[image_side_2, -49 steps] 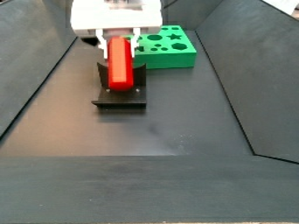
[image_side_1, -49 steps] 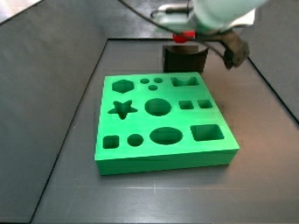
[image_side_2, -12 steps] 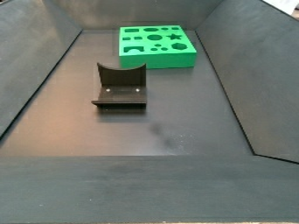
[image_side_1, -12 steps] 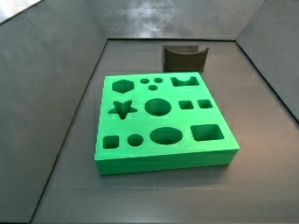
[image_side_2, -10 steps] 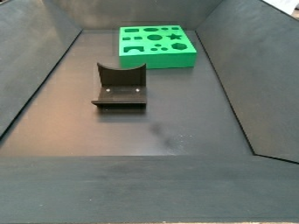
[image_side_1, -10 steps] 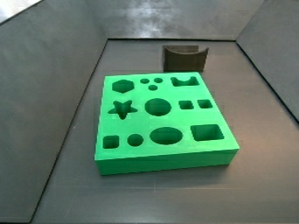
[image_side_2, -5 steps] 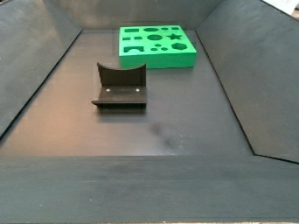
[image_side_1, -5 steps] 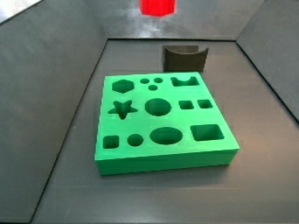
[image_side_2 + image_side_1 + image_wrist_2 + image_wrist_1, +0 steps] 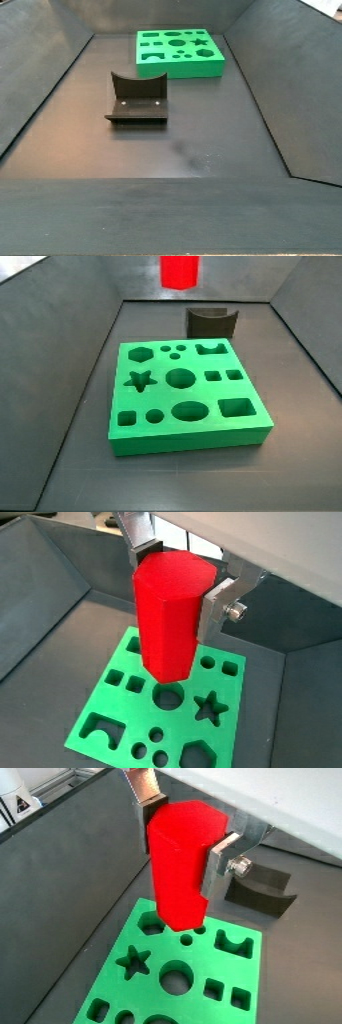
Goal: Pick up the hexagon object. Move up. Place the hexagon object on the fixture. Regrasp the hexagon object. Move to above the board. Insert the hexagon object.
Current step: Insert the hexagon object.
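Note:
The gripper [image 9: 185,850] is shut on the red hexagon object [image 9: 178,863], which hangs upright between the silver fingers [image 9: 219,863], high above the green board [image 9: 181,978]. Both wrist views show this; the gripper [image 9: 174,587], hexagon object [image 9: 168,612] and board [image 9: 167,707] show there too. In a side view only the hexagon object's lower end [image 9: 179,270] shows at the top edge, above the board [image 9: 185,394]; the gripper itself is out of frame. The empty dark fixture [image 9: 211,322] stands behind the board. In the other side view the fixture [image 9: 136,99] and board [image 9: 179,52] show, no gripper.
Dark sloping walls enclose the dark floor [image 9: 187,150]. The board's holes include a star [image 9: 139,380], circles, squares, an oval [image 9: 191,410] and a hexagon [image 9: 138,354]. The fixture also shows in a wrist view [image 9: 261,890].
The hexagon object has come down a little into a side view from the top edge. The fixture, which bore the peg earlier, stands empty.

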